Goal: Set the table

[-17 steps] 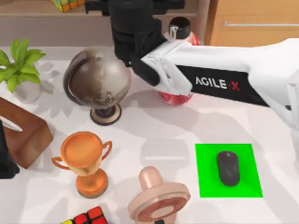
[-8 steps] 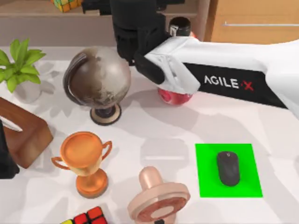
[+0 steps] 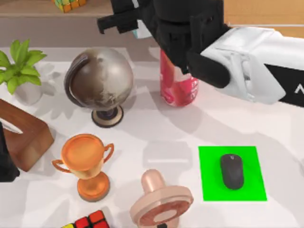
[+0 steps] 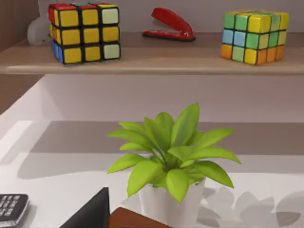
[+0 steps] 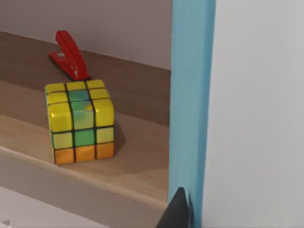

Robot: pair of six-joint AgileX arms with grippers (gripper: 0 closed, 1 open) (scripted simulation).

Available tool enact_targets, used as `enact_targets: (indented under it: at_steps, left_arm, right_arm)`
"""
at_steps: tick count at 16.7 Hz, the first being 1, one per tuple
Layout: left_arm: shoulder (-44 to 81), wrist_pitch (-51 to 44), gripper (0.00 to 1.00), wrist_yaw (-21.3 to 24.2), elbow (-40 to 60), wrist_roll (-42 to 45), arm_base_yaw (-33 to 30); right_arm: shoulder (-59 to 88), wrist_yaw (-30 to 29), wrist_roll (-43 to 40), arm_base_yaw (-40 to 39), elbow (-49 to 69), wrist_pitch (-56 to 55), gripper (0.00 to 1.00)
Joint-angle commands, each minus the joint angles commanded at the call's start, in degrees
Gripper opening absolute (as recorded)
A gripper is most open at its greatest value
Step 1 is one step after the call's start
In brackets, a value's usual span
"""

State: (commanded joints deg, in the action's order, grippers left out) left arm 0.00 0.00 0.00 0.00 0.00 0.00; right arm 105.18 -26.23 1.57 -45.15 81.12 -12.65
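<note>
The white table carries many objects. My right gripper is raised over the table's back edge, between the globe and the red bottle, next to the shelf. It looks shut on a flat white thing with a light blue edge, which stands upright close to the right wrist camera. One dark fingertip rests against that edge. My left arm is parked at the table's left edge.
On the table stand a globe, red bottle, trophy, potted plant, wooden box, pink fan and a green mat under a black mouse. The shelf holds a cube and stapler.
My right arm has risen and swung right and toward the shelf. The red bottle it covered now shows more of its body. Nothing on the table has moved.
</note>
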Motion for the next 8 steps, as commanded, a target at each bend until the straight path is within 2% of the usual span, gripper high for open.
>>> enact_targets:
  at_steps: [4,8]
  left_arm:
    - [0.0,0.0,1.00,0.0,0.0,0.0,0.0]
    - [0.0,0.0,1.00,0.0,0.0,0.0,0.0]
  right_arm:
    - [-15.5,7.2,3.4,4.9,-9.6,5.8,0.00]
    - [-27.4,12.2,8.8,15.3,-19.3,8.7,0.00]
